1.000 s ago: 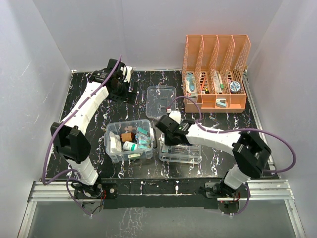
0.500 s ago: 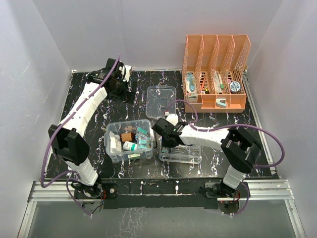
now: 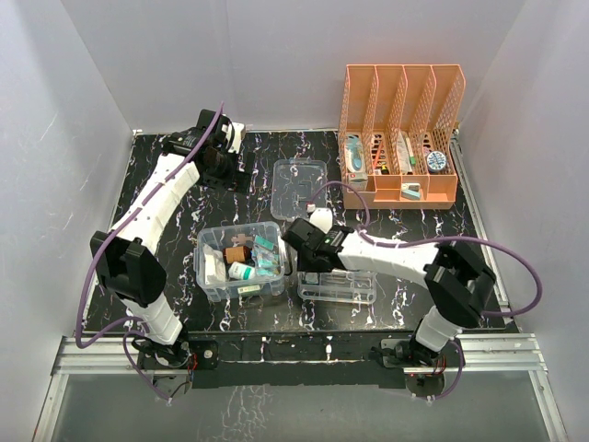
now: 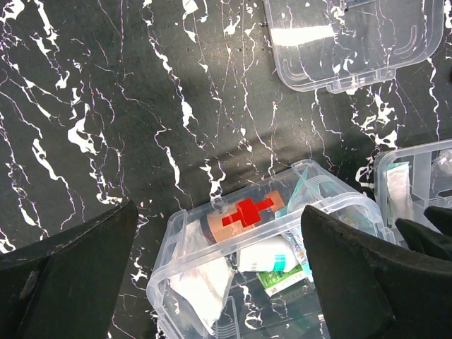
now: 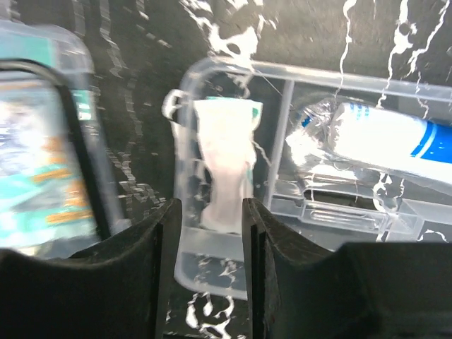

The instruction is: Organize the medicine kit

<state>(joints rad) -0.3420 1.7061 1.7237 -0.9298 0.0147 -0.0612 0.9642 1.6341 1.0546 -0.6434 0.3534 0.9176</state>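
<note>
Roughly halfway, I'd guess. The orange file rack (image 3: 400,101), well off behind and right of the deep clear box (image 3: 241,226), has a bunch of supplies in its slots. The box itself is pretty full: a roll with a red cross (image 4: 247,212), a white bottle (image 4: 267,256), some packets. The lid (image 3: 300,187) sits off, just behind the box. The divided tray (image 3: 340,299) is right beside the box on its right and isn't stacked in yet. The left gripper (image 3: 237,171) hangs behind the box, spread wide and empty. The right gripper (image 5: 210,208) is over the tray end nearest the box, fingers close around a white-and-green packet (image 5: 224,141). Can't tell if it's pinching it. There's a tube (image 5: 374,138) one compartment over. Left to do, I reckon: empty the rack, tray in, lid on.
</note>
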